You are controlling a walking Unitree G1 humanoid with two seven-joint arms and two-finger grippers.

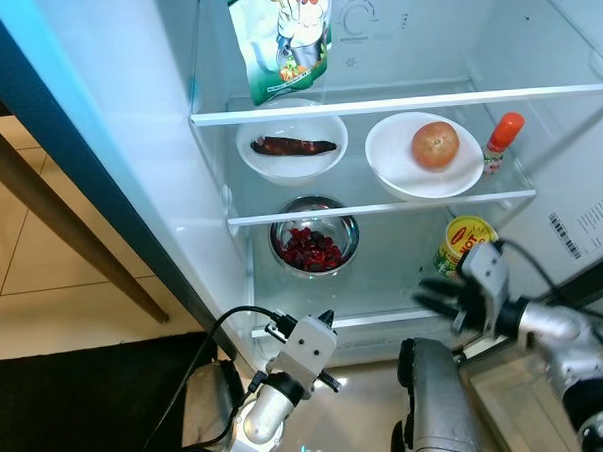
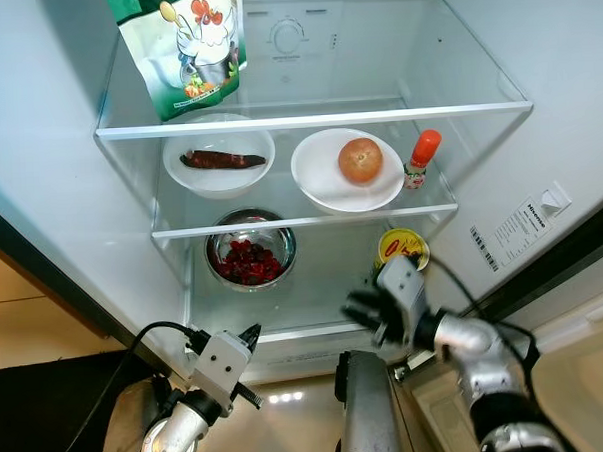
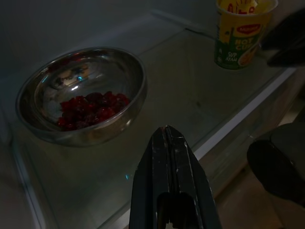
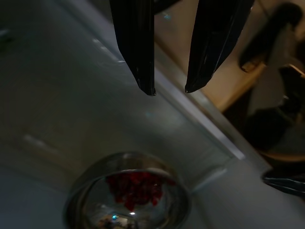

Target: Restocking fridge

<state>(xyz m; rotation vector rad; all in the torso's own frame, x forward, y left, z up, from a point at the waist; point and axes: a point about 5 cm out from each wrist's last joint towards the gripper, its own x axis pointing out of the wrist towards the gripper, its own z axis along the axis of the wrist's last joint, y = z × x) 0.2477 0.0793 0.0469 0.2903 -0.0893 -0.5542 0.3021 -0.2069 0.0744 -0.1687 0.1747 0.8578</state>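
Observation:
The fridge stands open. On its lowest glass shelf (image 1: 386, 317) sit a steel bowl of red pieces (image 1: 313, 243) and, to the right, a yellow noodle cup (image 1: 464, 244). My right gripper (image 1: 432, 298) hovers open just in front of the cup and a little to its left, level with the shelf's front edge; the right wrist view shows its two fingers (image 4: 140, 57) apart with nothing between them, above the bowl (image 4: 128, 191). My left gripper (image 3: 167, 131) is shut and empty, low before the shelf edge, pointing at the bowl (image 3: 83, 93).
The middle shelf holds a white bowl with a dark sausage-like piece (image 1: 292, 146), a white plate with a round onion (image 1: 434, 145) and a small orange-capped bottle (image 1: 502, 140). A green pouch (image 1: 281, 37) stands on the top shelf. A wooden leg (image 1: 61, 226) slants at left.

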